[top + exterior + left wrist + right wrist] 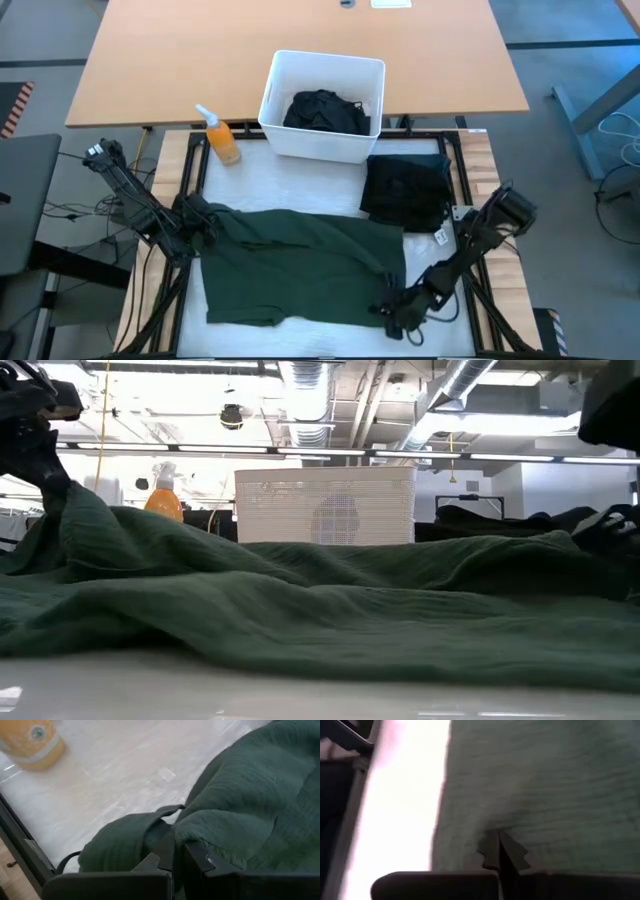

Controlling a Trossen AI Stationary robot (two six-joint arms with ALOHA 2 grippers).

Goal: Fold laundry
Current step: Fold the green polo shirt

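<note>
A dark green garment (pixel 300 265) lies spread across the white table top, wrinkled, and fills the low view (pixel 320 610). My left gripper (pixel 197 225) is shut on its far left corner. My right gripper (pixel 393 308) is shut at the garment's near right corner. A folded black garment (pixel 405 185) rests flat on the table at the far right. More black cloth (pixel 325 110) sits inside the white bin (pixel 275 95). My left gripper pinches a bunched fold of the green cloth (pixel 192 832) between its two fingers at the garment's far left corner, slanting down from the table's left. That corner (pixel 70 510) is raised off the table, and the cloth slopes slack down from it. My right gripper pinches the green cloth (pixel 495 827) close to its near right edge, slanting down from the right. The cloth puckers at the fingertips. This corner stays low on the table; one layer or several, I cannot tell.
An orange bottle with a white cap (pixel 220 140) stands at the far left, next to the white bin. A small white tag (pixel 442 237) lies by the black garment. Bare white table (pixel 300 190) shows between the bin and the green garment.
</note>
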